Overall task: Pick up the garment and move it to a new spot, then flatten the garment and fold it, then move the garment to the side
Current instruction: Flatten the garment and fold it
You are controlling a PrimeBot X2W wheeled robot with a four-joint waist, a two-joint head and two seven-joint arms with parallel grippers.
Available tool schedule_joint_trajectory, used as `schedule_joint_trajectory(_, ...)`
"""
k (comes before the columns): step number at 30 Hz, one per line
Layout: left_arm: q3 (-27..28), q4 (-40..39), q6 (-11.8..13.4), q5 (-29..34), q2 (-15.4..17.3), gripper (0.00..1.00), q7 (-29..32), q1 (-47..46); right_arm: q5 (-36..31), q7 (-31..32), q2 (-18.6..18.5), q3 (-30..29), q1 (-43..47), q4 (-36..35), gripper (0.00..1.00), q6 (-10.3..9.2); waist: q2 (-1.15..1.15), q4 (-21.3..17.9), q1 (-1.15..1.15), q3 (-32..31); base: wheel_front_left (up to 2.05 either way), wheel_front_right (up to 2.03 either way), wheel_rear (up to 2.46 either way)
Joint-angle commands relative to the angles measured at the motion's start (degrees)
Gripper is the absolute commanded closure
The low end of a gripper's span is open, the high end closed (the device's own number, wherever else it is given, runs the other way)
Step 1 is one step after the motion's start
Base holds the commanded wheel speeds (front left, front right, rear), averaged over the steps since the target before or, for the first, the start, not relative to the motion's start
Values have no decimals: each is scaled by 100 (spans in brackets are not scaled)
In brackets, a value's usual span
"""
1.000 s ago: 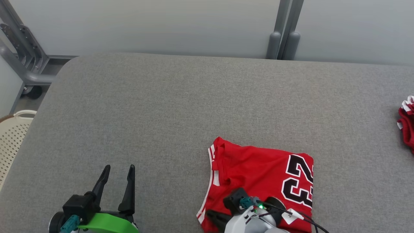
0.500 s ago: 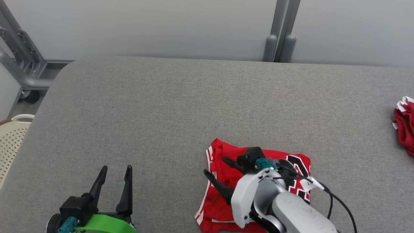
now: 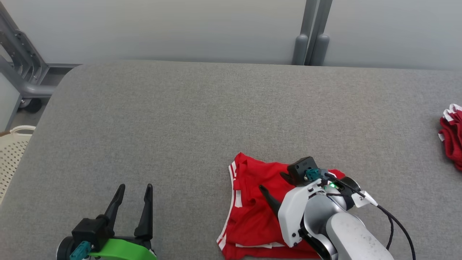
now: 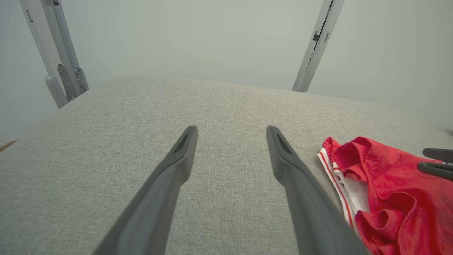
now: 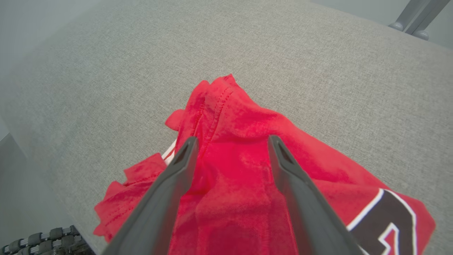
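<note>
The garment (image 3: 249, 213), a red jersey with white trim, lies folded and a little rumpled on the grey padded table (image 3: 180, 119), near its front edge and right of centre. My right gripper (image 3: 271, 181) hovers open just above it, fingers pointing toward its left part, with nothing between them. The right wrist view has the same open gripper (image 5: 233, 140) over the red cloth (image 5: 240, 106), with part of a black number (image 5: 393, 216) at lower right. My left gripper (image 3: 135, 187) stands open and empty at the lower left, well clear of the garment (image 4: 389, 184).
Another red and white cloth (image 3: 451, 137) lies at the table's right edge. A cream perforated basket (image 3: 12, 155) stands beside the table's left edge, below a grey metal frame (image 3: 21, 72). Two grey posts (image 3: 310, 47) rise behind the table.
My right gripper has opened, let go of the garment's near edge and risen over the garment, now covering the number. The left arm has stayed put; the camera shifted slightly.
</note>
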Motion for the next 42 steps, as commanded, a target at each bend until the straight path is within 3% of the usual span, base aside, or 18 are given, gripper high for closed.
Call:
schedule_joint_trajectory(1, -25, 10, -11, -15, 1, 0, -17, -88, -35, -13, 10, 38, -70, -8, 0, 1, 0, 42, 0, 27, 0, 0, 0)
schedule_joint_trajectory(12, -220, 57, -11, -52, 16, 0, -17, -220, -327, -174, 4, 206, -860, 831, 1, 0, 0, 330, 0, 184, 0, 0, 0)
schedule_joint_trajectory(13, -236, 61, -11, -56, 11, 0, -17, -229, -344, -156, 3, 228, -926, 937, 6, 0, 0, 355, 0, 197, 0, 0, 0)
schedule_joint_trajectory(14, -248, 64, -11, -56, 7, 0, -17, -243, -331, -153, 3, 234, -979, 1025, 22, 0, 0, 380, 0, 209, 0, 0, 0)
schedule_joint_trajectory(17, -264, 75, -11, -70, -8, 0, -17, -260, -268, -171, 3, 272, -1104, 1227, 51, 0, 0, 424, 0, 233, 0, 0, 0)
schedule_joint_trajectory(18, -266, 76, -11, -73, -14, 0, -17, -257, -261, -169, 2, 287, -1137, 1284, 56, 0, 0, 433, 0, 241, 0, 0, 0)
schedule_joint_trajectory(21, -251, 75, -11, -74, -22, 0, -17, -233, -233, -172, 3, 331, -1213, 1439, 83, 0, 0, 445, 0, 254, 0, 0, 0)
schedule_joint_trajectory(22, -242, 68, -11, -74, -23, 0, -17, -222, -214, -187, 4, 345, -1231, 1477, 97, 0, 0, 444, 0, 258, 0, 0, 0)
schedule_joint_trajectory(23, -233, 64, -11, -73, -25, 0, -17, -209, -209, -206, 3, 356, -1250, 1516, 100, 0, 0, 442, 0, 262, 0, 0, 0)
schedule_joint_trajectory(40, -378, 139, -11, -119, -70, 0, -17, -435, -92, -591, 5, 295, -2035, 2413, 100, 0, 0, 651, 0, 497, 0, 0, 0)
schedule_joint_trajectory(41, -389, 146, -11, -121, -72, 0, -17, -447, -46, -582, 6, 316, -2051, 2482, 0, 0, 0, 673, 0, 503, 0, 0, 0)
schedule_joint_trajectory(42, -392, 153, -11, -125, -73, 0, -17, -450, 29, -617, 6, 307, -2065, 2518, 0, 0, 0, 691, 0, 504, 0, 0, 0)
